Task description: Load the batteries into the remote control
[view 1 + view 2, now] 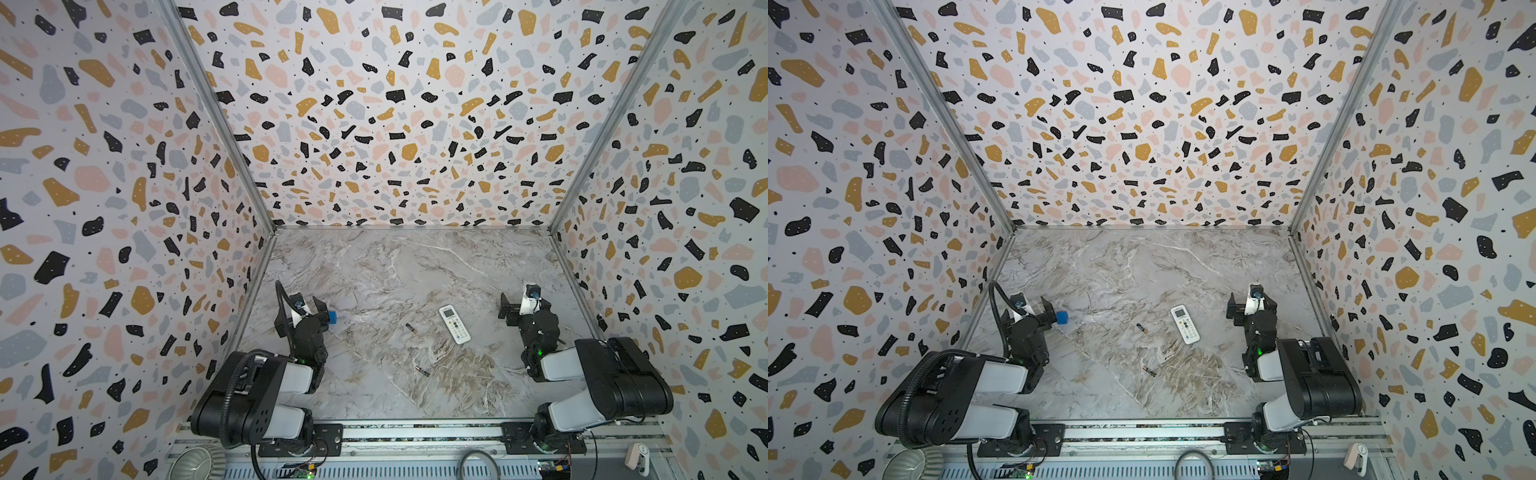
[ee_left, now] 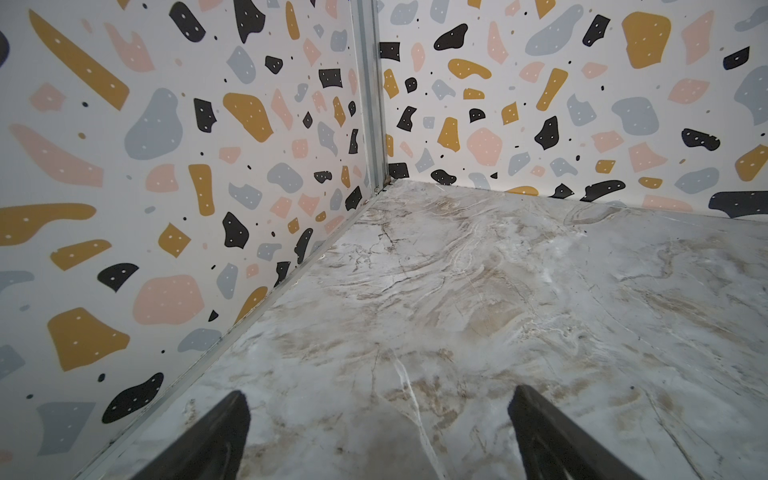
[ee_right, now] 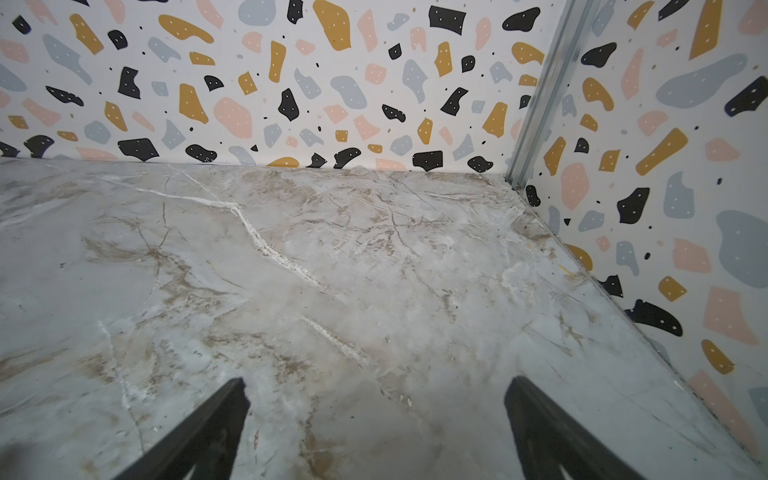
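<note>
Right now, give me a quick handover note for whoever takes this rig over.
Left gripper: open, empty. Right gripper: open, empty.
Remote control: lying buttons up on the marble table, right of centre.
Far battery: just left of the remote. Near battery: nearer the table's front edge. Both loose.
Done: nothing. Left: probably turn the remote over, then load both batteries.

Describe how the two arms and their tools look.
The left arm and right arm are bulky black joints with pale grey-white link shells. A ribbed black hose loops along the left one. The left tool and right tool each have two tapered black fingers.
</note>
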Robot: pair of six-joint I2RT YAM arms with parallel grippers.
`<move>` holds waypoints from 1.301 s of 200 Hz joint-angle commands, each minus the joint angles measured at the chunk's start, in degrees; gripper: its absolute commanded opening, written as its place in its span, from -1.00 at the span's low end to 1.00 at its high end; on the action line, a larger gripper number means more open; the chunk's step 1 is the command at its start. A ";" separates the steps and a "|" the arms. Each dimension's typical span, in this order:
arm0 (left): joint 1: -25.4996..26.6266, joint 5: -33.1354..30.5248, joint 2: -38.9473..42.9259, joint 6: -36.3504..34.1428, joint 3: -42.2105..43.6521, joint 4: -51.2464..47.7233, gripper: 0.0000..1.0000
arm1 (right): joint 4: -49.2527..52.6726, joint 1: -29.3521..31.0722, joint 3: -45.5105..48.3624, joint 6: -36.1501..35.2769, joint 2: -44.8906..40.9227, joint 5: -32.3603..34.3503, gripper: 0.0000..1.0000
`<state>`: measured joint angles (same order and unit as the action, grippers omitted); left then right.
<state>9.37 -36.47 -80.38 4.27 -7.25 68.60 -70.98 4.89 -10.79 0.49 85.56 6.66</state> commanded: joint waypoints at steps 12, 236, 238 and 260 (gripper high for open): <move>-0.36 -0.26 0.67 0.63 -0.92 2.07 0.99 | -0.05 -0.19 -1.14 -0.20 -0.37 -0.40 0.98; -0.31 -0.53 1.73 0.56 -0.96 1.44 0.99 | 5.44 0.58 -2.95 -0.48 -3.29 1.44 0.98; -0.31 -0.49 1.98 0.56 -1.07 0.99 0.99 | 6.43 0.59 -3.33 -0.55 -3.75 1.52 0.98; -0.31 0.44 6.14 0.43 -2.99 -6.13 0.99 | 15.19 1.42 -6.26 -1.30 -8.48 2.05 0.98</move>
<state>9.37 -36.47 -78.50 4.27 -7.35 66.43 -64.20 5.39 -13.08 0.25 82.46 7.51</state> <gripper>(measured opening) 0.995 0.990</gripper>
